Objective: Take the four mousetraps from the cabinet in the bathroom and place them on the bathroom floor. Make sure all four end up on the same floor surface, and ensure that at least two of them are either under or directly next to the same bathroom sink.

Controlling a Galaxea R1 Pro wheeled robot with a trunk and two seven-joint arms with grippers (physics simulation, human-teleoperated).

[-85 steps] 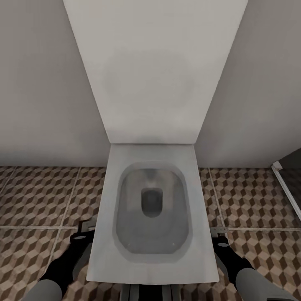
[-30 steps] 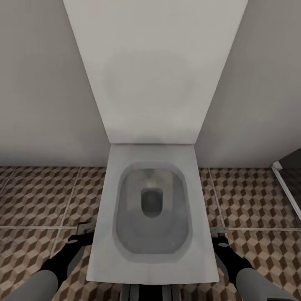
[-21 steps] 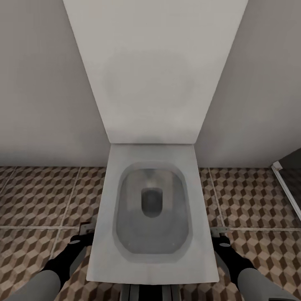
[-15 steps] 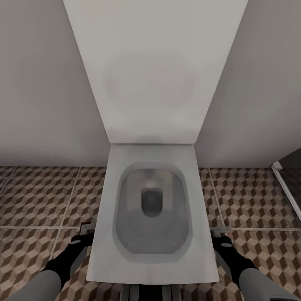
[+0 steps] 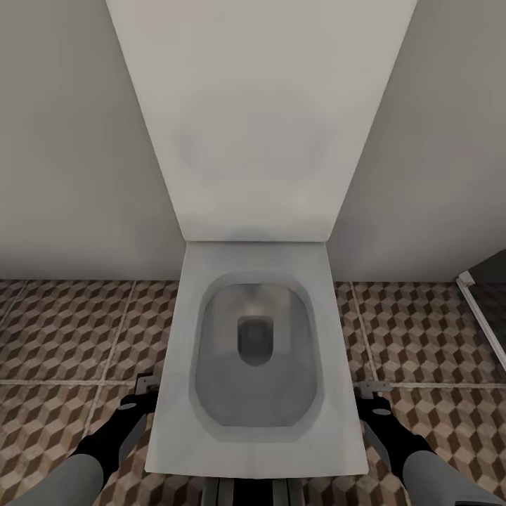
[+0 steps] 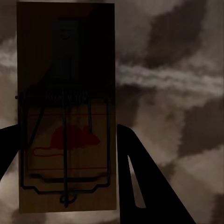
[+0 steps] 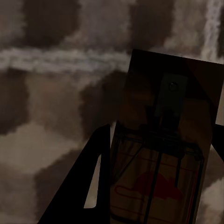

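A white toilet (image 5: 256, 337) with raised lid is seen centred on the cube-patterned bathroom floor (image 5: 63, 330), a robot arm lowered along each side of it. In the left wrist view a dark-brown wooden mousetrap (image 6: 65, 112), with grey wire spring and a red mouse print, is pinched between the fingers of the left hand (image 6: 65, 154) above the tiles. A second mousetrap (image 7: 163, 154) of the same look is gripped at its edges by the right hand (image 7: 158, 186), tilted slightly over the floor.
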